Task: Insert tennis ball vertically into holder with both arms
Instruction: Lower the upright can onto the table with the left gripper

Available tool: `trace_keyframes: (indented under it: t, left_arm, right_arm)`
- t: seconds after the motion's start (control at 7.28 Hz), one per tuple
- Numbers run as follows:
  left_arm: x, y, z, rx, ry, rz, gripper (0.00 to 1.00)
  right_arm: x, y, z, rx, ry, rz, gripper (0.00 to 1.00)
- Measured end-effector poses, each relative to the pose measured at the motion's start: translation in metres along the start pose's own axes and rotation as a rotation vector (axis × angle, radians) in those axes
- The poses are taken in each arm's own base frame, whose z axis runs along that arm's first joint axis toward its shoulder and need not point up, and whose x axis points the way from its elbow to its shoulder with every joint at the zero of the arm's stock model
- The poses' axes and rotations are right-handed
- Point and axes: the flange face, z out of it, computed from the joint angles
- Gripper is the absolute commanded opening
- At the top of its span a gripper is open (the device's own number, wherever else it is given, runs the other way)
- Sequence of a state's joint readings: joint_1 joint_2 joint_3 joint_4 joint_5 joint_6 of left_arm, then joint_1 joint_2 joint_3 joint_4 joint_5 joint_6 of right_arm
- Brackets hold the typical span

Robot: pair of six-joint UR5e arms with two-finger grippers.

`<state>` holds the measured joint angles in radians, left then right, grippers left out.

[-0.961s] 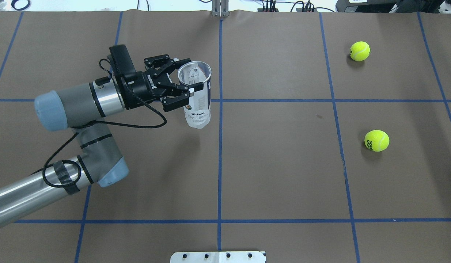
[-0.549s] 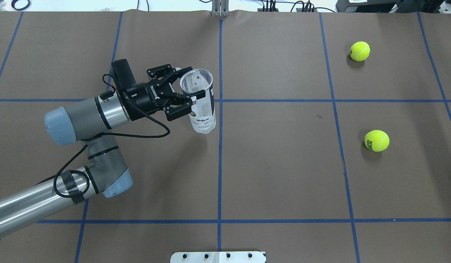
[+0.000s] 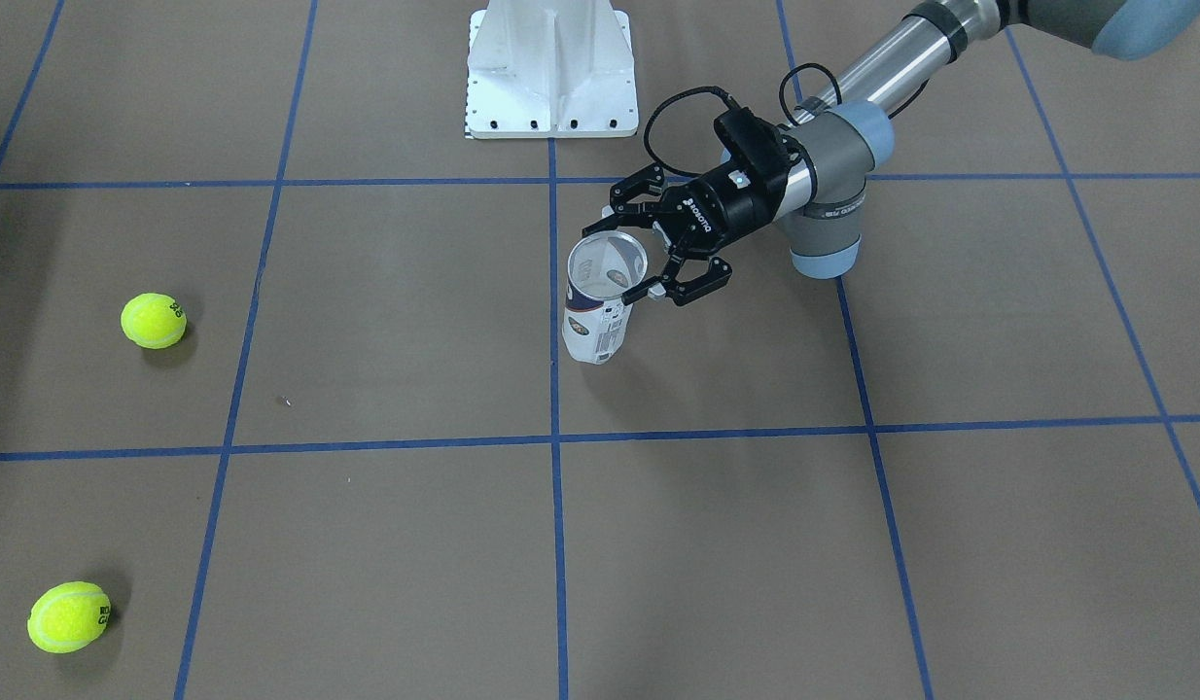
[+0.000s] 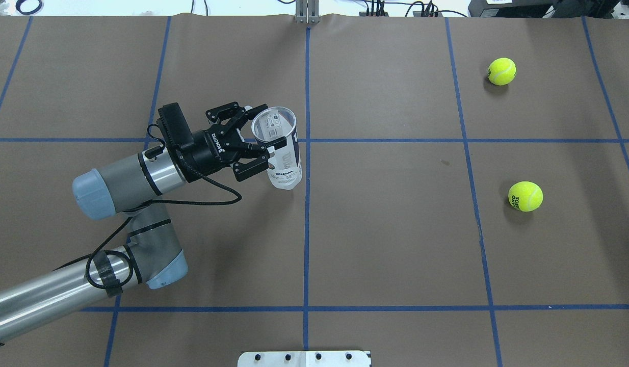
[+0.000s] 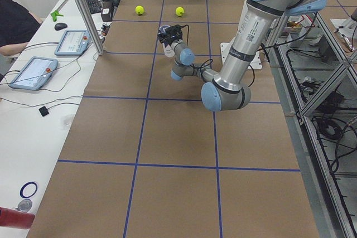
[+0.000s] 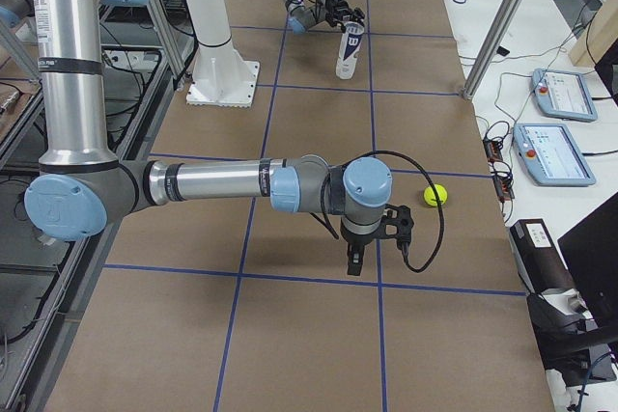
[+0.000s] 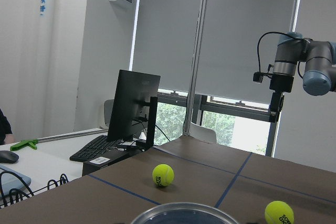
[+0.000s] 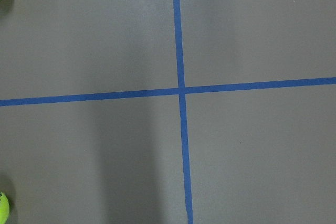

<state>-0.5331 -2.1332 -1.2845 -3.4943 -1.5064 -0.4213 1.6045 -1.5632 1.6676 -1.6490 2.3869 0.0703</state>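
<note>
holder [image 4: 286,171] near upright, mouth up, left gripper [image 4: 266,130] jaws clamped on it from 9 o'clock; far tennis ball [image 4: 501,71] at 2 o'clock, near tennis ball [image 4: 525,196] at 3; right gripper [image 6: 355,260] jaws: cannot tell.

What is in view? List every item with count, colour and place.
holder: one, clear with a white and navy label, left of the table's centre line, open end up.
tennis balls: two, yellow-green, on the table's right side, apart.
table: one, brown cover with a blue tape grid.
pedestal base: one, white, at the robot's edge.
tablets: two, pale, on the white side bench.
left gripper: one, black, jaws shut on the holder near its rim.
right gripper: one, black, pointing down above the table; jaws unclear.
</note>
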Motion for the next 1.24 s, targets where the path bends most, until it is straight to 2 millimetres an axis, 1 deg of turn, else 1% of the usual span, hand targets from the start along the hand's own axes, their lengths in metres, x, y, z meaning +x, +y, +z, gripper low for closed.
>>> trace_keyframes:
  t: [0.27, 0.69, 0.82, 0.96, 1.24]
  left_arm:
    - [0.000, 0.006, -0.001, -0.011, -0.002, 0.002, 0.58]
    - [-0.001, 0.012, -0.001, -0.023, -0.005, -0.002, 0.58]
    - [-0.003, 0.015, -0.002, -0.030, -0.008, -0.001, 0.60]
    - [-0.003, 0.017, -0.002, -0.034, -0.009, -0.001, 0.64]
    - [-0.003, 0.017, -0.001, -0.033, -0.009, -0.002, 0.70]
  right_arm:
    - [0.001, 0.000, 0.001, -0.001, 0.000, 0.000, 0.99]
    - [0.001, 0.000, 0.001, -0.002, 0.000, 0.001, 0.99]
    - [0.001, 0.000, 0.001, -0.002, 0.000, 0.001, 0.99]
    - [0.001, 0.000, 0.001, -0.002, 0.000, 0.001, 0.99]
    - [0.000, 0.000, 0.000, 0.000, 0.000, 0.000, 0.99]
